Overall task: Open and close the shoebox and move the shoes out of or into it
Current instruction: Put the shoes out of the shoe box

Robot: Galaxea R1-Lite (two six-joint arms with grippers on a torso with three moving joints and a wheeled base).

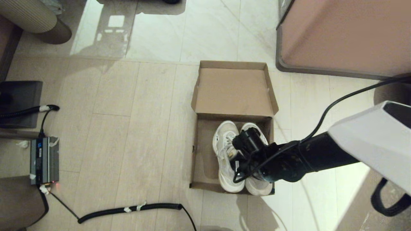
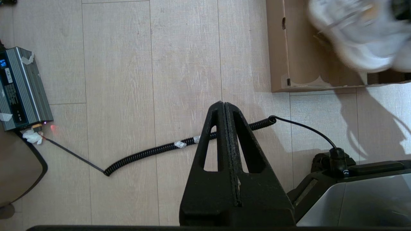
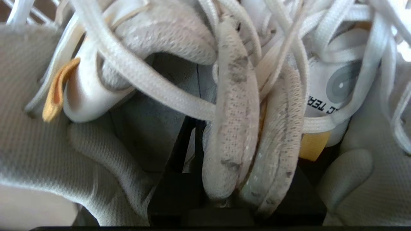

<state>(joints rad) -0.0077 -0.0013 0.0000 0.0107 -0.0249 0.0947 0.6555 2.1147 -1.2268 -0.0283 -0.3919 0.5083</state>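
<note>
- Floor (image 1: 154,106): pale wood-look planks near, glossy marble-like tiles farther off.
- Shoebox (image 1: 200,154) on the planks about mid-view, lid (image 1: 233,91) flung back flat toward the tiles.
- Grey device (image 1: 44,159) on the planks at far left, small red light at its near end.
- Coiled black cable (image 1: 128,209) snaking over the planks from below the device toward the near edge, patches of white tape on it.
- Pinkish block (image 1: 346,35) with grey rim standing on the tiles, far right.
- Ribbed beige round thing (image 1: 35,17) at far left corner, on the tiles.
- Dark flat slab (image 1: 19,102) at left edge.
</note>
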